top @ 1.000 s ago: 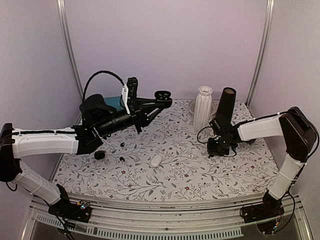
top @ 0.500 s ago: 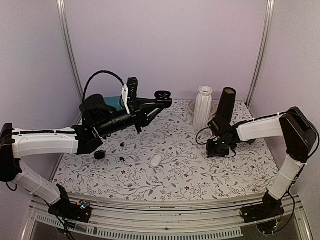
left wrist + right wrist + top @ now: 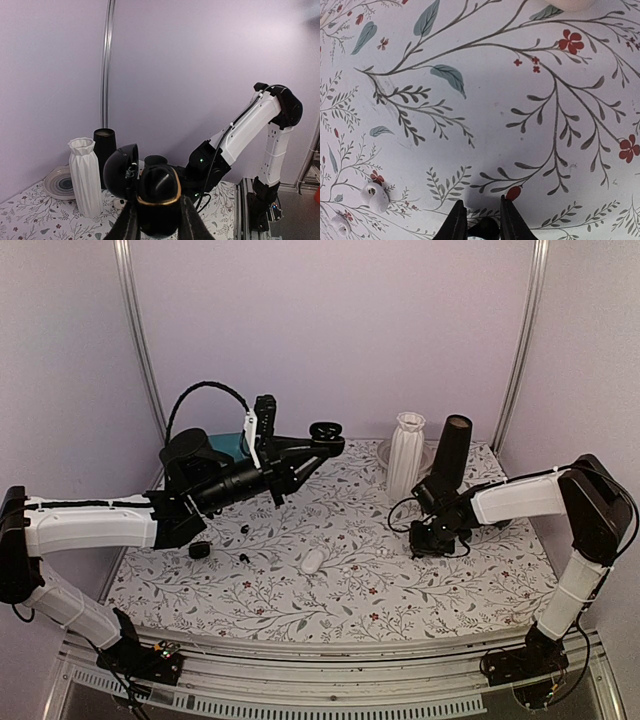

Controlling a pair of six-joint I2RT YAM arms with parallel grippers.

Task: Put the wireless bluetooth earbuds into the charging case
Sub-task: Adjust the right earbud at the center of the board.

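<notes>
our left pincer [image 3: 159, 226] clamps the open black charging case [image 3: 159, 192]; we cannot see inside it. our right pincer [image 3: 479, 221] pinches 1 black earbud [image 3: 485, 230] low over the table [image 3: 485, 110].

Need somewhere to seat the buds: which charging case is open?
The black case, clamped in the left gripper and held above the table: its lid is swung up. The white case lies shut on the table.

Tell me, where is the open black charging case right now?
In the top view the charging case hangs above the back of the table, clamped in the left hand, left of the white vase.
</notes>
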